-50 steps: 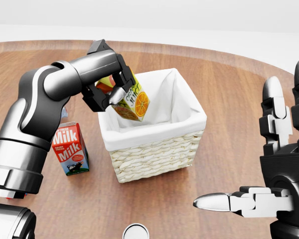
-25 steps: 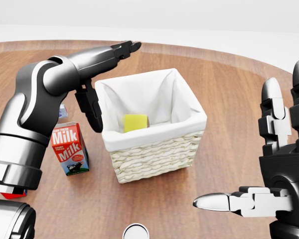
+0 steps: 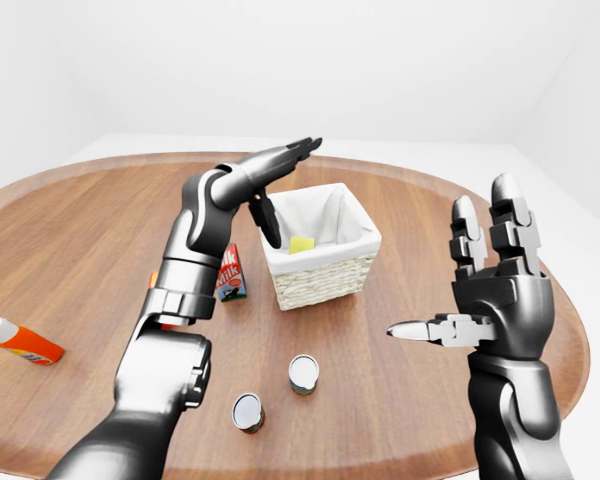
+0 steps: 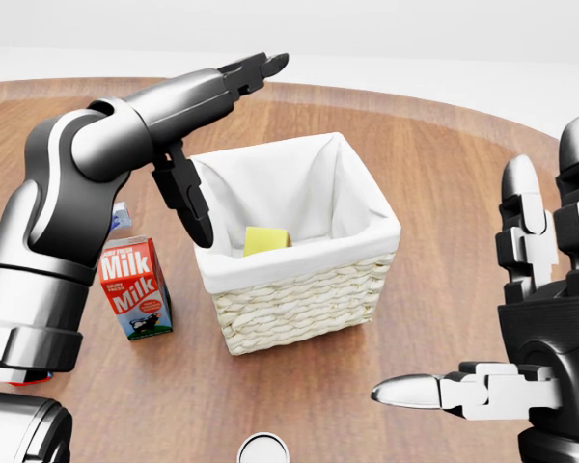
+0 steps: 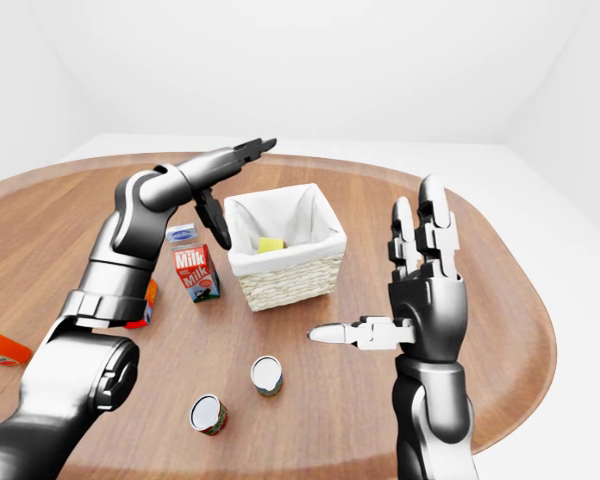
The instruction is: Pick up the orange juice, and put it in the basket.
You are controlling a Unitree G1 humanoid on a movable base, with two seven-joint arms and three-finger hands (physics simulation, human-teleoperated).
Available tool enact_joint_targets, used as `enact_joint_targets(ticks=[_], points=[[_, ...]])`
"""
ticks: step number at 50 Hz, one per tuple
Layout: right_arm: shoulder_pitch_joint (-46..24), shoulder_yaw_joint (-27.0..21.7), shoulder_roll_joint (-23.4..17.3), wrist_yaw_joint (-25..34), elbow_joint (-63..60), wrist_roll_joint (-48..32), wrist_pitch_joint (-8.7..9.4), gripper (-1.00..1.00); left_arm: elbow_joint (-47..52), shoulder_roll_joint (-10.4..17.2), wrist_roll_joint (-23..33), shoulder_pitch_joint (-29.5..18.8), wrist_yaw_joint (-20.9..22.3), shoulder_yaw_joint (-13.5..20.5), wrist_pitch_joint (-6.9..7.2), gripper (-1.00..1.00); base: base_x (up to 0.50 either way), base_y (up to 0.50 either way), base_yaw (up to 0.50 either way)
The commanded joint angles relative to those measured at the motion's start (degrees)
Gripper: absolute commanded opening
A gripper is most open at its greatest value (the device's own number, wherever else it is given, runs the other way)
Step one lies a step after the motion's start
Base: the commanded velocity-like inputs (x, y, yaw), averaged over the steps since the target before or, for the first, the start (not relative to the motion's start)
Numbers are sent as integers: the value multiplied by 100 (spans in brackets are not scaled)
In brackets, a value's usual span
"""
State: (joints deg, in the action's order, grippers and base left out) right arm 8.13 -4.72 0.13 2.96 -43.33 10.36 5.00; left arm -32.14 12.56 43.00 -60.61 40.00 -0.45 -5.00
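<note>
The orange juice carton (image 4: 266,240) lies inside the wicker basket (image 4: 299,307), low against the white lining; only its yellow end shows. My left hand (image 4: 242,150) is open and empty above the basket's left rim. Its long fingers (image 4: 256,68) point up and right, and its thumb (image 4: 195,207) hangs down beside the rim. My right hand (image 4: 463,289) is open and empty at the right of the head view, palm upright, fingers up, thumb pointing left, well apart from the basket.
A red milk carton (image 4: 135,287) stands left of the basket, with a small blue-topped carton (image 5: 183,233) behind it. Two cans (image 3: 303,372) (image 3: 247,411) stand low in the left-eye view. An orange and white tube (image 3: 20,340) lies far left on the round wooden table (image 3: 80,230).
A second ago my left hand held the orange juice over the basket. It opened, the carton dropped into the basket, and the fingers have since spread a little higher.
</note>
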Motion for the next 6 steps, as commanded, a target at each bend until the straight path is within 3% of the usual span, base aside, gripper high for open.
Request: enact_joint_targets(ticks=[1, 5, 6], points=[[19, 19, 2, 7, 59, -25, 0, 100, 778, -193, -852, 514, 0, 139, 0, 100, 0, 0, 0], [6, 33, -1, 6, 110, -54, 0, 100, 1296, -208, -1392, 1025, 0, 147, 0, 100, 0, 0, 0], [-2, 40, -2, 4, 127, -67, 0, 100, 1563, -300, -1738, 1168, 0, 213, 0, 100, 0, 0, 0]])
